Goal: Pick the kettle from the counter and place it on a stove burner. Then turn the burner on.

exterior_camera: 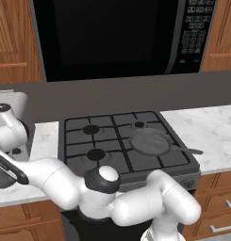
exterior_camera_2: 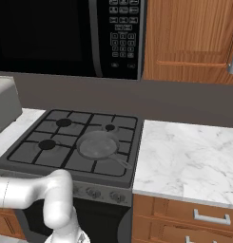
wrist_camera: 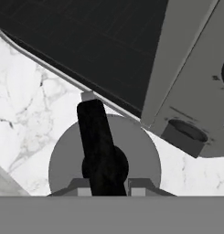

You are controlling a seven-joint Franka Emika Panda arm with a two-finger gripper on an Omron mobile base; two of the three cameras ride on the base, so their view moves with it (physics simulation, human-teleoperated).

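Far left of the left base view: the small squat dark grey metal kettle (exterior_camera: 0,172) is cut off by the frame edge and largely hidden behind the white arm; only its black arched handle (exterior_camera: 11,168) and a sliver of dark body are readable. It stands on the white marble tabletop (exterior_camera: 45,141) just left of the stove.

Hand view: one kettle, seen from above as a round grey disc (wrist_camera: 63,157) with the black handle (wrist_camera: 97,137) crossing its lid. The claw (wrist_camera: 107,191) sits at the handle's near end, a finger tip (wrist_camera: 83,189) on each side and pressed against it: closed on the handle. Whether the kettle's base is on the marble or off it cannot be told.

Centre: one dark grey stove with grates. Three round black burner caps can be counted: two wider ones, rear left (exterior_camera: 91,129) and front left (exterior_camera: 96,154), and one smaller, rear right (exterior_camera: 139,124). The front right position is covered by one flat round grey pan (exterior_camera: 150,141), its handle pointing right. The stove's knobs (exterior_camera_2: 93,192) are small and indistinct.

Above: one black microwave (exterior_camera: 117,33), top cut off.

Right: more marble tabletop, wooden drawers below.
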